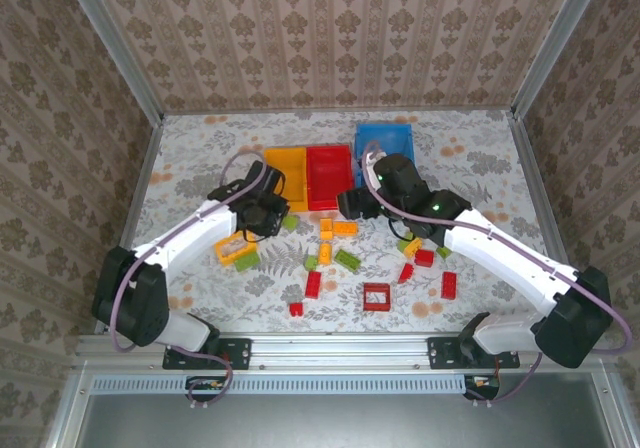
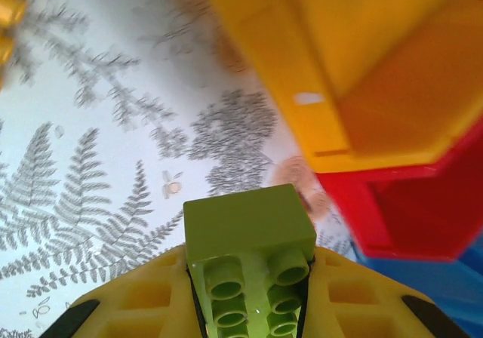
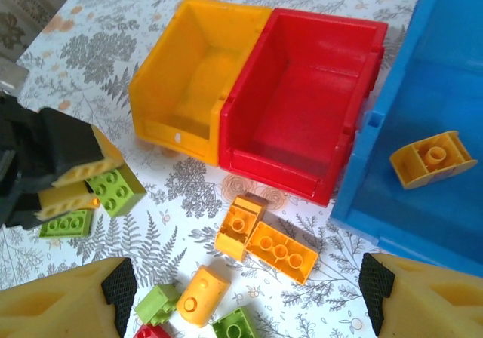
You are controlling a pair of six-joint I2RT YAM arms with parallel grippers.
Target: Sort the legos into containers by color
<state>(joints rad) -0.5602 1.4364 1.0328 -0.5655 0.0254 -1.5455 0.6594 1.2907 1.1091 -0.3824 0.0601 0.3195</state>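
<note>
My left gripper is shut on a lime green lego, held well above the table in front of the orange-yellow container. From above, the left gripper sits left of most of the loose legos. My right gripper is open and empty, hovering over two orange legos in front of the red container. The blue container holds one orange-yellow piece. Orange-yellow, red and blue containers stand side by side at the back.
Loose legos lie across the table's middle: orange, green, red, a red frame and a yellow frame. More red ones lie under the right arm. Metal rails edge the table.
</note>
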